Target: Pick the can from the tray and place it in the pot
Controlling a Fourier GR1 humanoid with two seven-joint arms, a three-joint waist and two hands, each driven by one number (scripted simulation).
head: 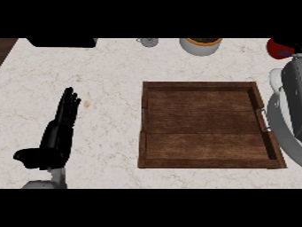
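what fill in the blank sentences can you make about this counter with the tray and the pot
1. The tray is made of brown ___.
2. The left hand, open with straight fingers, shows on the ___ side of the tray.
3. The pot stands on the counter at the view's ___ edge.
4. The can in the view's upper right corner is ___ in colour.

Missing words: wood; left; right; red

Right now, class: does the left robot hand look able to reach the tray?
Probably yes. The left robot hand is open over the counter, left of the tray, and nothing stands between them.
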